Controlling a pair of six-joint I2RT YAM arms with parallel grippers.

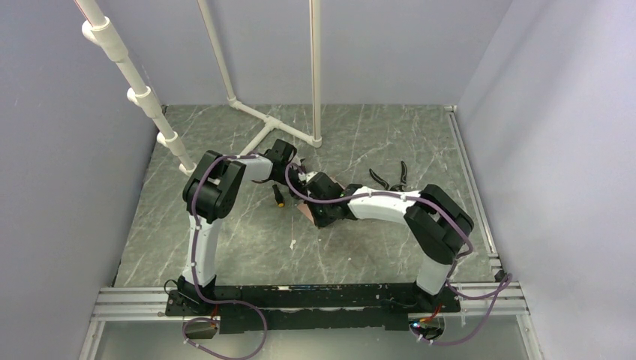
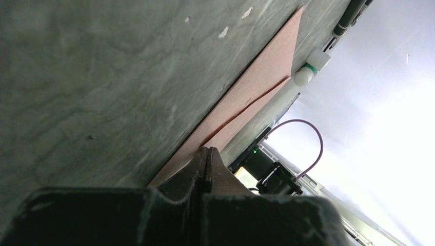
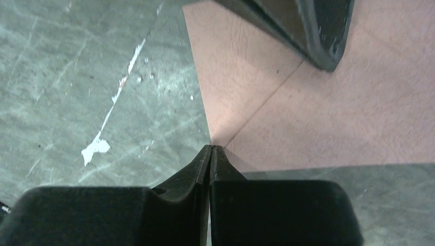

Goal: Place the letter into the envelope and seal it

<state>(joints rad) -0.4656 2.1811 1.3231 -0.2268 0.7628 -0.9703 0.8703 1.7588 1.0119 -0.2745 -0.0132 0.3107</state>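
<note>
At mid-bench (image 1: 225, 247), between both wrists: envelope (image 3: 318, 118), salmon-pink, matte, fibrous paper with diagonal seams, lying flat on grey marbled surface. Right jaws clenched, tips touching its near corner. Left jaws clenched, tips on its edge, long axis stretching straight ahead. Letter not visible.

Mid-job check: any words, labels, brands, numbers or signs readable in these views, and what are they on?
None can be read in any view.
The envelope: plain salmon-pink paper with fold lines only, no print visible.
The table: marble-like veining; the white flecks are marks, not writing.
The top view is too small to show any label on the arms.
</note>
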